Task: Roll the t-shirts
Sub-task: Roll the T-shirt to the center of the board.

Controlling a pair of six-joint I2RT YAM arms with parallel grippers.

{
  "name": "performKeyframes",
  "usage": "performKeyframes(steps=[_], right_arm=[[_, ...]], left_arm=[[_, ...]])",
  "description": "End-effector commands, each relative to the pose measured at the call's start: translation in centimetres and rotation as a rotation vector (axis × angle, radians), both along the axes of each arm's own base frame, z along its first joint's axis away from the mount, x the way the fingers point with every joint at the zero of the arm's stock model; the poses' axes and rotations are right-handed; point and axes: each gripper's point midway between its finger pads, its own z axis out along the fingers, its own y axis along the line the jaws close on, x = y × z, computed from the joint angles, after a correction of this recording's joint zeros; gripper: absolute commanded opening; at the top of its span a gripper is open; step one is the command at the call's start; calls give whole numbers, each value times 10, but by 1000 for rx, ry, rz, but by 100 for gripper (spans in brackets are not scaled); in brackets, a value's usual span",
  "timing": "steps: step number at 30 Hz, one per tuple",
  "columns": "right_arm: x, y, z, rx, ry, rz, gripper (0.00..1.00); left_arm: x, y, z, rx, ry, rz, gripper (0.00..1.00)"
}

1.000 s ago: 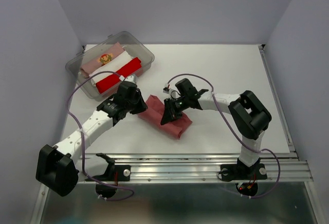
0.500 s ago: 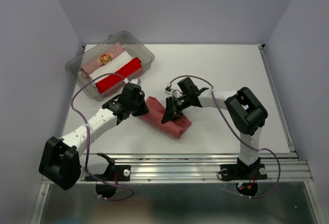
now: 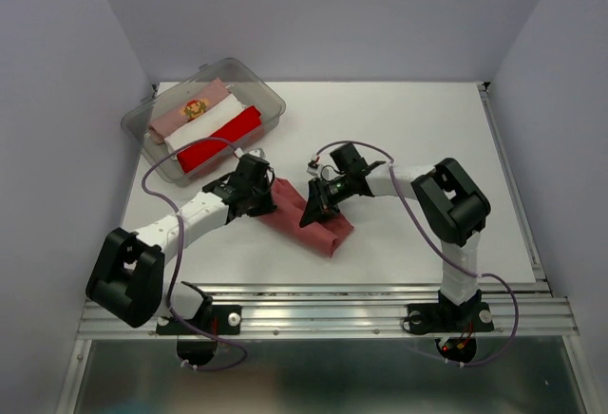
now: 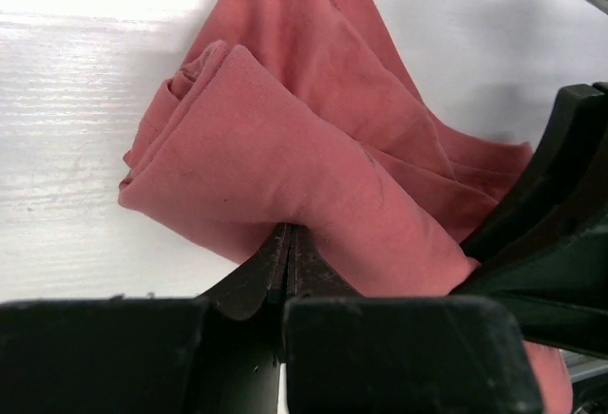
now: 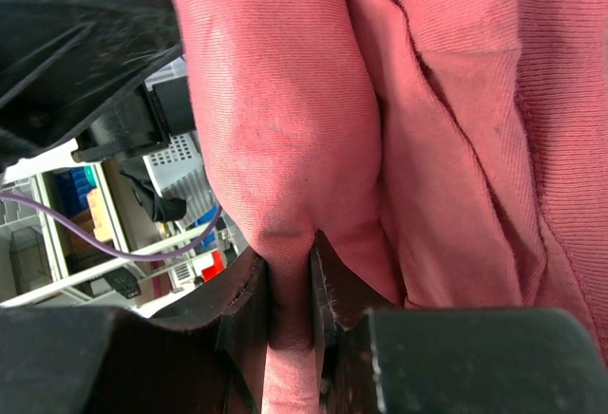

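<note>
The left end effector [image 3: 263, 197] is narrowed almost to nothing: in its wrist view the two fingers [image 4: 275, 267] press together, their tips tucked under the near edge of a thick fold of the large, muted brick-red cloth t-shirt [image 4: 285, 148], pinching that edge. The right end effector [image 3: 314, 212] clamps a ridge of the same t-shirt, which bulges up between its fingers [image 5: 249, 295] in its own view. The garment lies bunched into a loose, part-rolled strip on the white worktop [image 3: 408, 139], stretching from just beside the left end effector, under the right one and out past it towards the arm bases. Beyond the left end effector, well apart from the right one, stands a clear plastic tub [image 3: 271, 101] holding three rolled bundles side by side: a pale pink printed roll [image 3: 190, 110], a white roll [image 3: 214, 122] and a bright red roll [image 3: 223, 139].
</note>
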Motion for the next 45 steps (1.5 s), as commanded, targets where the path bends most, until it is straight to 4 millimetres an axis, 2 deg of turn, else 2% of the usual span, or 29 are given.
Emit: performKeyframes(steps=[1, 3, 4, 7, 10, 14, 19, 26, 31, 36, 39, 40, 44, 45], right_arm=[[11, 5, 8, 30, -39, -3, 5], [13, 3, 6, 13, -70, -16, 18], [14, 2, 6, 3, -89, -25, 32], [17, -6, 12, -33, -170, -50, 52], [13, -17, 19, -71, -244, -56, 66], [-3, -29, 21, -114, -299, -21, 72], [-23, -44, 13, -199, -344, -9, 76], [-45, -42, 7, -304, -435, 46, 81], [-39, -43, -3, -382, -480, 33, 81], [-43, -40, -9, -403, -481, 44, 75], [-43, -44, -14, -427, -472, 28, 56], [-44, -44, -14, -432, -466, 22, 44], [-52, -44, -14, -410, -428, 28, 20], [-53, -43, -15, -404, -421, 26, 17]], left_arm=[[16, -3, 2, 21, -48, 6, 6], [17, -4, -3, 20, -36, 12, 5], [17, -5, -4, 19, -32, 11, 4], [16, -6, -7, 18, -24, 10, 4], [16, -5, -5, 19, -28, 14, 4], [18, -5, -2, 23, -31, 14, 4], [18, -4, -1, 28, -30, 17, 4], [20, -4, 0, 31, -34, 18, 4], [20, -4, 0, 33, -33, 19, 4], [20, -2, 1, 39, -33, 21, 4], [20, -3, 1, 38, -34, 21, 4], [20, -3, 1, 38, -34, 19, 4], [20, -3, -1, 42, -31, 21, 4], [20, -2, -1, 43, -30, 20, 4]])
